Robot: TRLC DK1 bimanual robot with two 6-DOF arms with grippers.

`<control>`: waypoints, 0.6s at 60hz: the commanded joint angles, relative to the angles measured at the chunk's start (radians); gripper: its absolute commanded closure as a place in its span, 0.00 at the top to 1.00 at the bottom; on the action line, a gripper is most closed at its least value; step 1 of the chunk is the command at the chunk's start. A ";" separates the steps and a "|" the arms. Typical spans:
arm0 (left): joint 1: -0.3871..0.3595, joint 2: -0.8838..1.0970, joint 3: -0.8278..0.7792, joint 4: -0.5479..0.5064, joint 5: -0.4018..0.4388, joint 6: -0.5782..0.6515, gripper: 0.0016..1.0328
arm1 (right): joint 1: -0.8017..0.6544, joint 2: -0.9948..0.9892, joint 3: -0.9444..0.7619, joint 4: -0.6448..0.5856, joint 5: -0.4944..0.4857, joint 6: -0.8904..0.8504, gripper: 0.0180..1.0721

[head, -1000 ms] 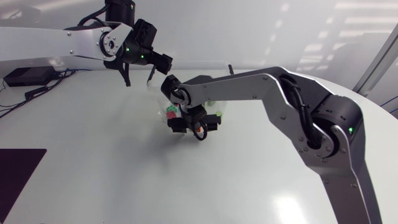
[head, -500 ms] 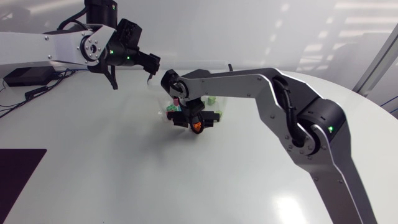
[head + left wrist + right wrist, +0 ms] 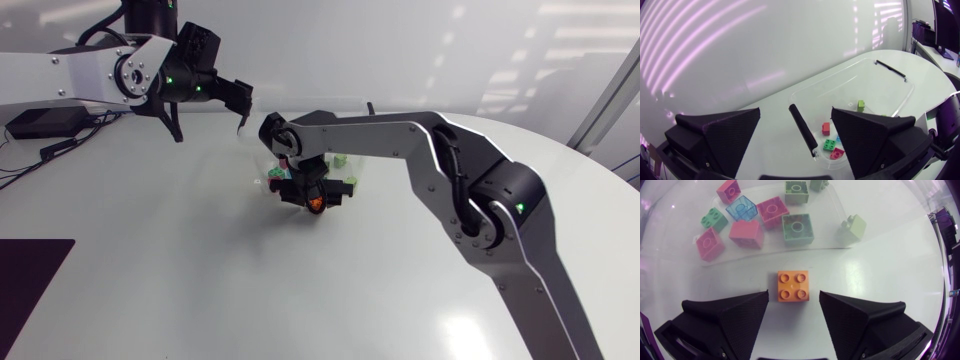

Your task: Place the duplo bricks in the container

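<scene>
The right arm's claw (image 3: pixel 313 196) hangs low over an orange brick (image 3: pixel 316 206) by the clear container (image 3: pixel 258 160); the left arm's claw (image 3: pixel 237 103) hangs raised above the worktop (image 3: pixel 200 280)

The white bench (image 3: pixel 200 290) spreads beneath the fingers of both arms. A small black box (image 3: pixel 38 122) with cables (image 3: pixel 75 138) lies well out beyond the left fingers (image 3: pixel 240 98). A dark flat rectangle (image 3: pixel 30 280) sits well apart from them.
</scene>
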 commanded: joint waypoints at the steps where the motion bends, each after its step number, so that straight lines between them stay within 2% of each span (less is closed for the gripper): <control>1: 0.006 -0.030 -0.035 0.013 0.000 -0.020 0.96 | -0.013 0.031 0.024 -0.024 -0.006 0.038 0.70; 10: 0.005 -0.039 -0.041 0.013 0.000 -0.020 0.96 | -0.021 0.039 0.031 -0.033 -0.018 0.040 0.59; 17: 0.003 -0.046 -0.041 0.013 0.000 -0.020 0.96 | -0.023 0.042 0.034 -0.038 -0.029 0.037 0.56; 21: 0.003 -0.047 -0.041 0.013 0.000 -0.019 0.96 | -0.024 0.048 0.041 -0.042 -0.038 0.032 0.48; 28: 0.003 -0.050 -0.043 0.013 0.000 -0.019 0.96 | -0.027 0.053 0.044 -0.044 -0.057 0.026 0.42; 32: 0.002 -0.055 -0.046 0.013 0.000 -0.017 0.96 | -0.026 0.045 0.031 -0.041 -0.061 0.021 0.30; 36: 0.002 -0.059 -0.049 0.013 0.000 -0.017 0.96 | -0.021 0.035 0.011 -0.034 -0.065 0.020 0.29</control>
